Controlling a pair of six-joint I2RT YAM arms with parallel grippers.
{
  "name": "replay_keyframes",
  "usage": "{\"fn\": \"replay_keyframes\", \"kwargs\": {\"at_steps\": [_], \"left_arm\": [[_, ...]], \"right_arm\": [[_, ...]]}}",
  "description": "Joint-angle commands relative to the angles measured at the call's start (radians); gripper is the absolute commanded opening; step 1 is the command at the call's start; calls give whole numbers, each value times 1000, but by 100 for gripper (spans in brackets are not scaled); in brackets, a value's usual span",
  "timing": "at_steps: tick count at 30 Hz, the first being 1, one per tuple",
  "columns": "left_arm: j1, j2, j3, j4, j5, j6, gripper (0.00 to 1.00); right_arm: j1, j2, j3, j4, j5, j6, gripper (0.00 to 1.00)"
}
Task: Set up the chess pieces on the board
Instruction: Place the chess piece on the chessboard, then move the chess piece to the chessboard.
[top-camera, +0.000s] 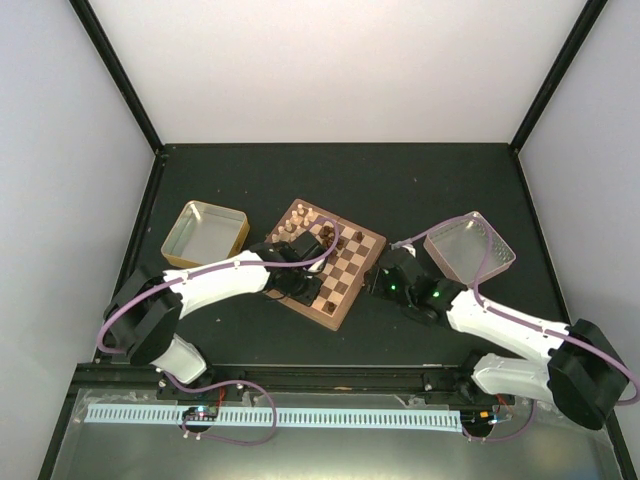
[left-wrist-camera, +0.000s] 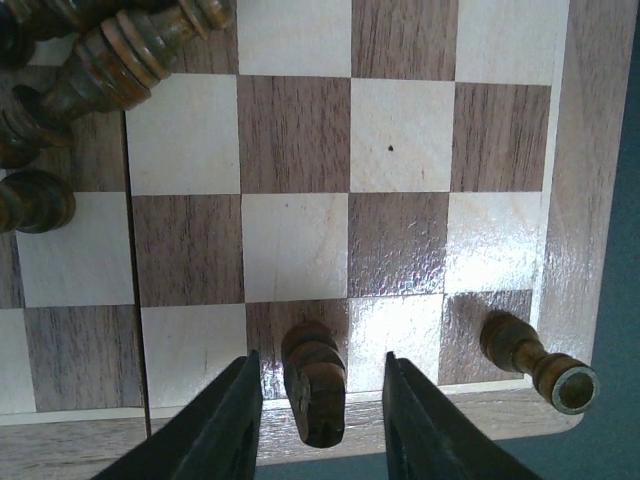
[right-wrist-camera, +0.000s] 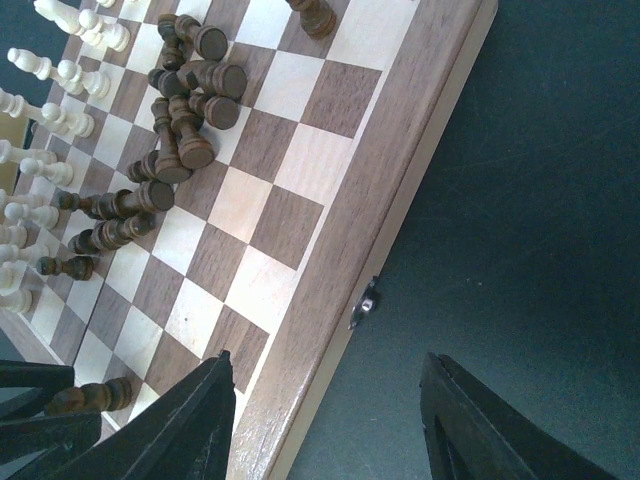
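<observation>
Left hand (left-wrist-camera: 320, 360) open, its fingers (left-wrist-camera: 215, 430) flanking but not touching a dark chessman (left-wrist-camera: 313, 380) on the board's (left-wrist-camera: 300, 150) edge row, next to another dark piece (left-wrist-camera: 520, 352) on the corner square. Right hand (right-wrist-camera: 330, 400) open and empty over the board's rim. Other dark pieces (right-wrist-camera: 185, 110) lie heaped mid-board, and pale pieces (right-wrist-camera: 50, 100) cluster along its opposite edge.

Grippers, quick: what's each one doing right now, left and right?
Left gripper: open, straddling a dark brown piece without touching it.
Right gripper: open, holding nothing, at the edge of the board.
</observation>
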Motion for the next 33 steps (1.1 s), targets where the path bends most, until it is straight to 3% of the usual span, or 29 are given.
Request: {"fn": "replay_keyframes", "kwargs": {"at_steps": [1,8,10,23,33], "left_arm": [[-6,-2,35,24,13,-22,30],[-7,7,47,21,27,-13,7],[-11,4,57,27,40,-1,4],[-73,139,221,-39,96,66,4],[-86,192,233,-50,99,67,8]], "right_arm": [[-8,-26,-19,-8,15,12,53],[-8,-46,-37,-12,24,21,52],[-7,-56,-42,-15,29,24,52],[-8,-94,-69,-23,41,36,52],[-9,-116,-83,-31,49,38,52]]}}
